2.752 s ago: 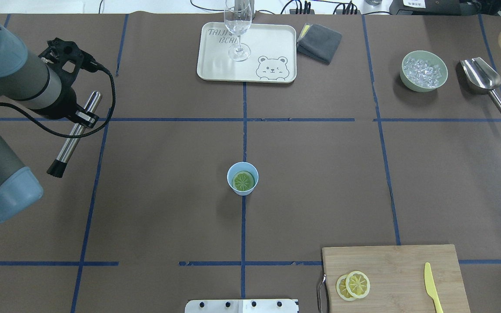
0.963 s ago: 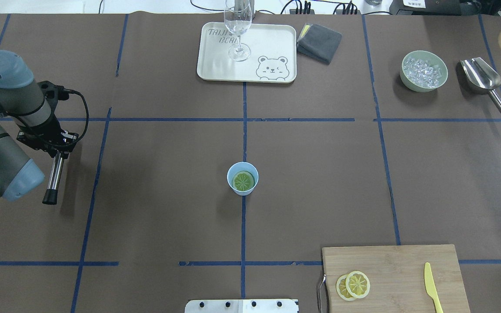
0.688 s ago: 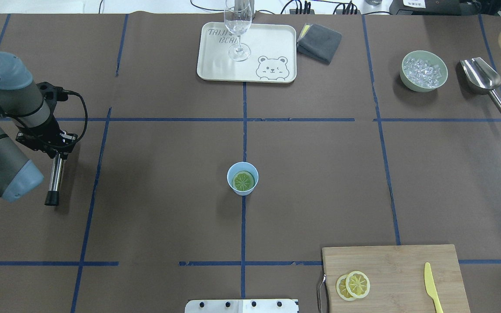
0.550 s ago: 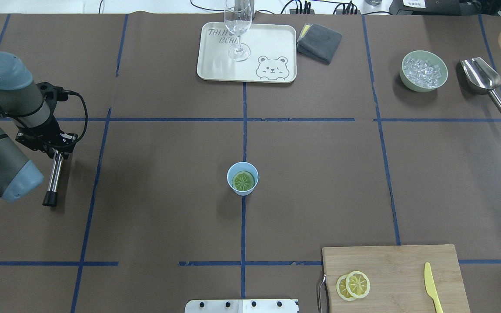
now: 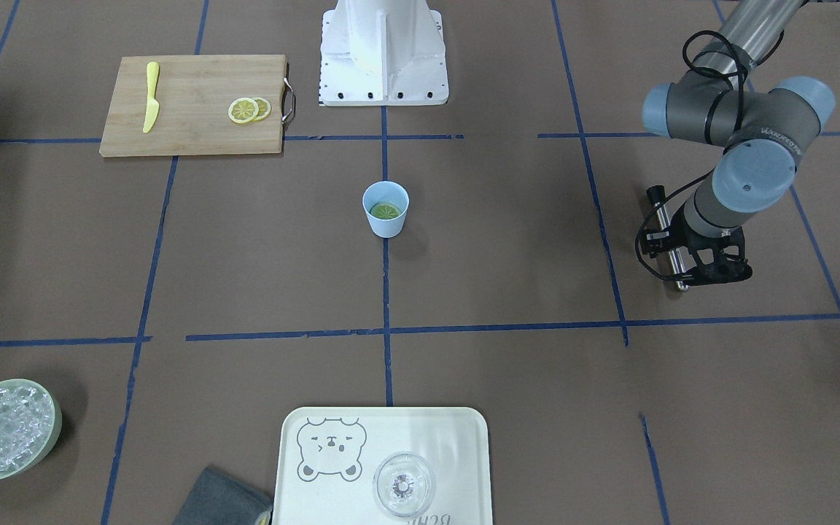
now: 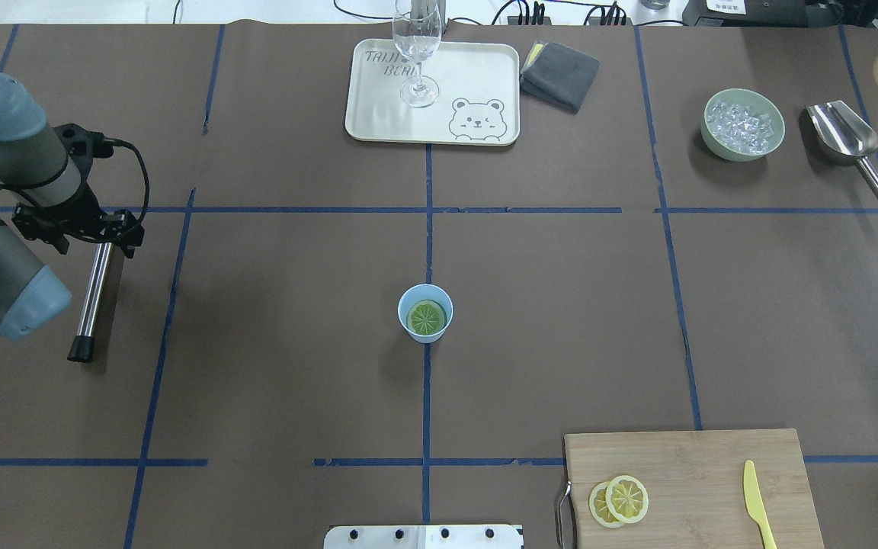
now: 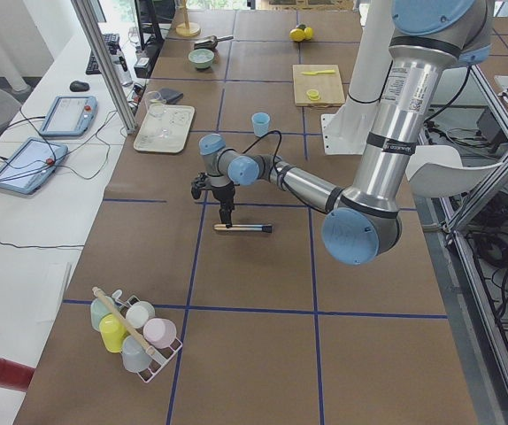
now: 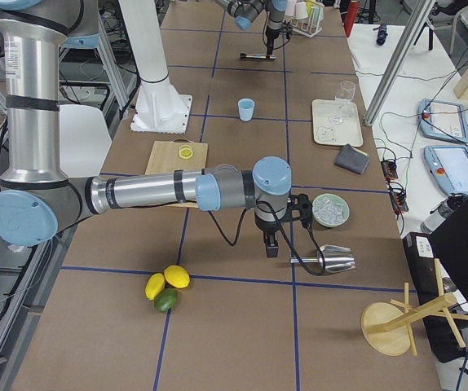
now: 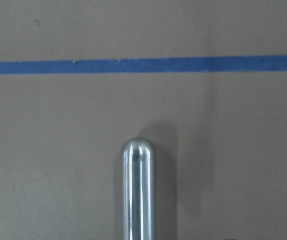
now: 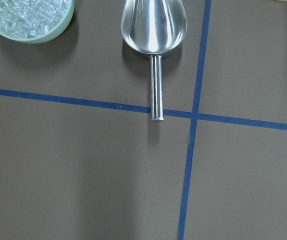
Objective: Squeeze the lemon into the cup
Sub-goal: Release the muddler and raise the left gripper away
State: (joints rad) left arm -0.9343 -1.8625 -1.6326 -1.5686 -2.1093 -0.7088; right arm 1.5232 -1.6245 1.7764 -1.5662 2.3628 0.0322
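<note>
The light-blue cup (image 6: 425, 329) stands at the table's middle, also in the front view (image 5: 386, 222). One lemon slice (image 6: 427, 317) lies flat inside it. Two more slices (image 6: 619, 500) overlap on the wooden cutting board (image 6: 706, 465). My left gripper (image 6: 106, 240) is far left of the cup, over the far end of a steel rod (image 6: 92, 297) that lies flat on the table. It looks open and holds nothing. The left wrist view shows only the rod's rounded end (image 9: 138, 195). My right gripper (image 8: 271, 247) hovers by the scoop; I cannot tell its state.
A cream tray (image 6: 485, 76) with a wine glass (image 6: 416, 46) and a grey cloth (image 6: 559, 74) sit at the back. The green bowl of ice (image 6: 742, 124) and steel scoop (image 6: 843, 137) are back right. A yellow knife (image 6: 757, 507) lies on the board.
My left arm brought the steel rod down at the far left and let it go; the gripper has drawn back toward the rod's far end. Cup and slices have not moved.
</note>
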